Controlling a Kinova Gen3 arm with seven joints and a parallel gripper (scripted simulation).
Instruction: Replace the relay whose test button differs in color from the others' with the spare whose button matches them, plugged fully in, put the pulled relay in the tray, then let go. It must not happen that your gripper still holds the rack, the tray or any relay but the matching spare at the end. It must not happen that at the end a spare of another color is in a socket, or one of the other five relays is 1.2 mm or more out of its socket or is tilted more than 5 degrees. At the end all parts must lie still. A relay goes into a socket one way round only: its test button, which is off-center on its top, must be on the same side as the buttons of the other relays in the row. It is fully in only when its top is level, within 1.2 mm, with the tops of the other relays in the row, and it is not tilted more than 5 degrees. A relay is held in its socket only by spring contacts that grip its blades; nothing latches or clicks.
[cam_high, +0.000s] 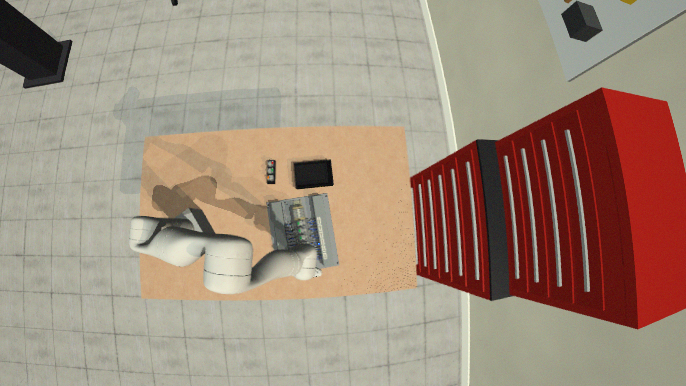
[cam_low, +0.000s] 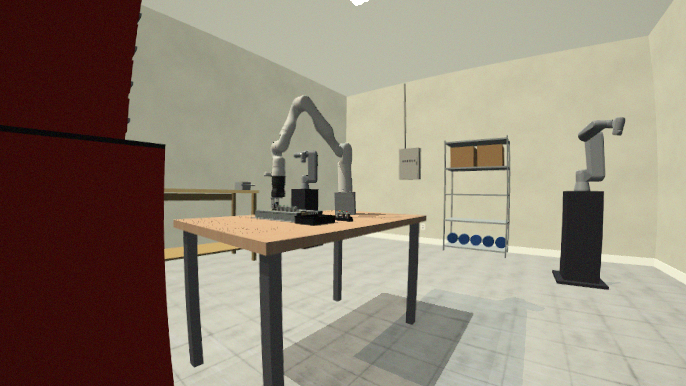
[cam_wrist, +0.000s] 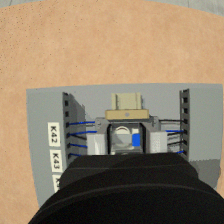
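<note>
The grey relay rack (cam_high: 302, 229) lies on the wooden table, and in the wrist view (cam_wrist: 125, 135) it fills the middle. My gripper (cam_wrist: 125, 133) is straight above the rack's near end, also seen in the overhead view (cam_high: 311, 252) and in the side view (cam_low: 276, 201). It is shut on a clear relay with a blue test button (cam_wrist: 135, 141), one finger on each side. I cannot tell how far this relay sits in its socket. Other relays in the row (cam_high: 299, 225) show green buttons. Three spares (cam_high: 270, 171) stand in a small holder. The black tray (cam_high: 312, 173) is beside them.
A beige block (cam_wrist: 126, 107) sits on the rack just beyond the held relay. Labels K42 and K43 (cam_wrist: 54, 147) run along the rack's left edge. A red tool cabinet (cam_high: 540, 210) stands right of the table.
</note>
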